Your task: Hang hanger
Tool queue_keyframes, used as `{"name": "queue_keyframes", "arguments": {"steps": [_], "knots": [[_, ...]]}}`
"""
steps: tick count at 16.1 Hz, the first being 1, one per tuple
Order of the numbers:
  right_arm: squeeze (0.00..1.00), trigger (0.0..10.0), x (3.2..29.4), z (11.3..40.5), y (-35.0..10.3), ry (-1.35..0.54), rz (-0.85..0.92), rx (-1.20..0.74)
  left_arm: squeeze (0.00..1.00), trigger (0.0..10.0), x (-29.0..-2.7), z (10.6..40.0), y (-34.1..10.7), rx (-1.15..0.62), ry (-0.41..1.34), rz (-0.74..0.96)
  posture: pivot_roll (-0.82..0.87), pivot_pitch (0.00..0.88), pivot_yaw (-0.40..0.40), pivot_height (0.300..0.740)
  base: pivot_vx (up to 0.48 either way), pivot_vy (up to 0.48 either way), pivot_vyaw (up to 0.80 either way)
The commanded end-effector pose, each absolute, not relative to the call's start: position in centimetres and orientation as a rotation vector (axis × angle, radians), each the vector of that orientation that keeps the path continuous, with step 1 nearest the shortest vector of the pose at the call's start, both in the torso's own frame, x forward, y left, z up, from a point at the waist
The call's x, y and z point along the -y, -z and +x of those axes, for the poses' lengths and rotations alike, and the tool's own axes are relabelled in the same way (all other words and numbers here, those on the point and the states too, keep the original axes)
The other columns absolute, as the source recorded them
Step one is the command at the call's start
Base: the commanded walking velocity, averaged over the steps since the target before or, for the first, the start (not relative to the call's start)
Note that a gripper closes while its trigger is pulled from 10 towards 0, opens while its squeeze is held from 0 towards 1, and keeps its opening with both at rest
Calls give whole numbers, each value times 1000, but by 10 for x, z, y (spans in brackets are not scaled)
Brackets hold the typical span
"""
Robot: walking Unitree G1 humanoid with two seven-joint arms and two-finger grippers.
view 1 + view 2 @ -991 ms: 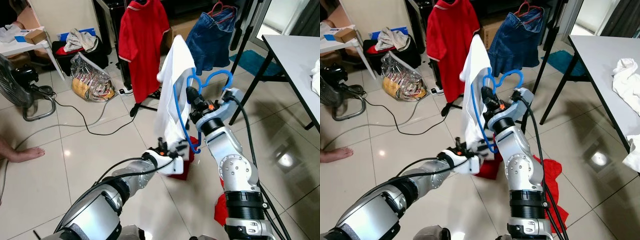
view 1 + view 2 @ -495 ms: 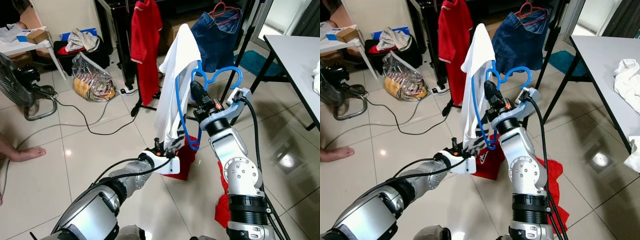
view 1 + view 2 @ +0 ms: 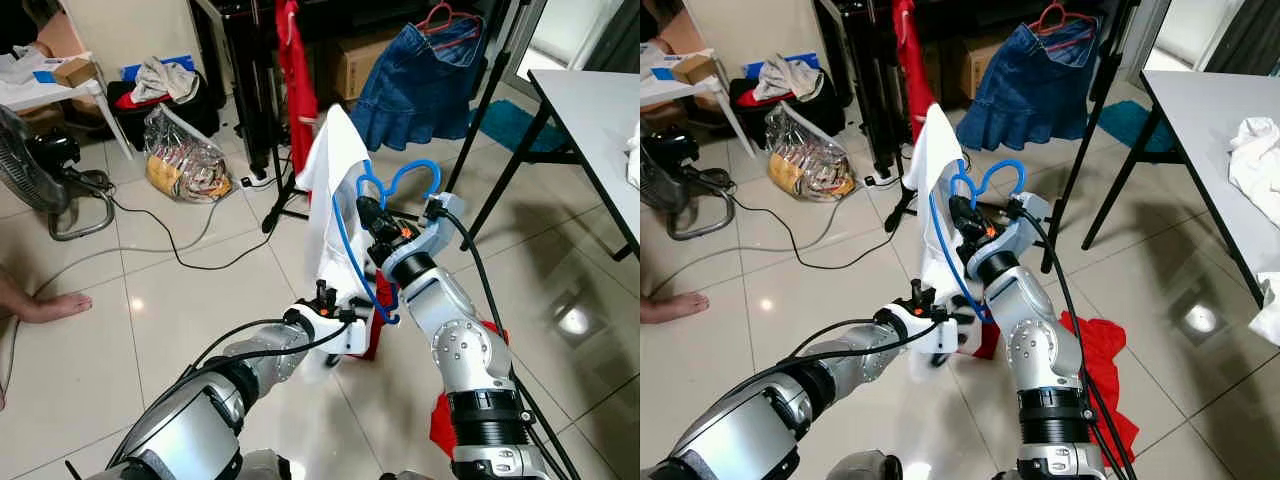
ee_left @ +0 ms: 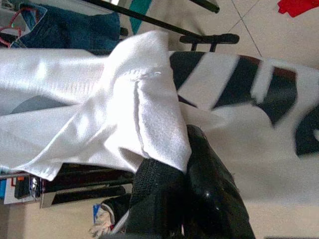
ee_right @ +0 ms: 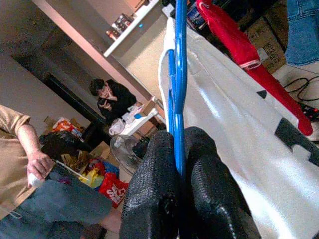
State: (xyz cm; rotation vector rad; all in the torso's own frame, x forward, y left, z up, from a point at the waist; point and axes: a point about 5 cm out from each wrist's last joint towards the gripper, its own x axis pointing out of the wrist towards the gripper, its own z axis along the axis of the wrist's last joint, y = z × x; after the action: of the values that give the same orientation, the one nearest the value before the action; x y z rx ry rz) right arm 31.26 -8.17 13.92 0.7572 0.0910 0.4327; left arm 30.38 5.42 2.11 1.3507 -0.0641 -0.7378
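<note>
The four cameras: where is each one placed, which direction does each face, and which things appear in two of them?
Left eye view: on the head, looking forward and down at the white shirt on the blue hanger; both silver arms show.
Right eye view: beside it, same scene, with the denim garment behind.
Left wrist view: along the left gripper, shut on the shirt's fabric.
Right wrist view: along the right gripper, shut on the hanger; people sit beyond.
Shared: shirt and hanger in both eye views; the shirt in both wrist views.

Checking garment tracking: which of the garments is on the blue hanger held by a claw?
The white shirt, draped on the blue hanger; the denim skirt hangs from a red one.
</note>
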Motion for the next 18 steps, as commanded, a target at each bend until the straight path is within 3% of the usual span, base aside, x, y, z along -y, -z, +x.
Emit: {"name": "queue_keyframes", "arguments": {"steps": [1,5,8,15,18], "knots": [[0,10000,78,314,-146,-450,734,-70,0,10000,-52,305,-22,65,760,1373,76,32,65,740,0,0,0],[0,10000,81,316,-147,-429,750,-49,0,10000,-50,298,-15,57,811,1398,71,28,70,740,0,0,0],[0,10000,92,315,-155,-425,847,58,0,10000,-56,300,-14,-25,738,1287,73,26,68,740,0,0,0],[0,10000,102,303,-167,-530,1025,235,0,10000,-72,309,-21,-24,639,1266,78,22,73,740,0,0,0],[0,10000,96,299,-166,-602,970,240,0,10000,-75,313,-26,10,618,1275,79,22,76,740,0,0,0]]}}
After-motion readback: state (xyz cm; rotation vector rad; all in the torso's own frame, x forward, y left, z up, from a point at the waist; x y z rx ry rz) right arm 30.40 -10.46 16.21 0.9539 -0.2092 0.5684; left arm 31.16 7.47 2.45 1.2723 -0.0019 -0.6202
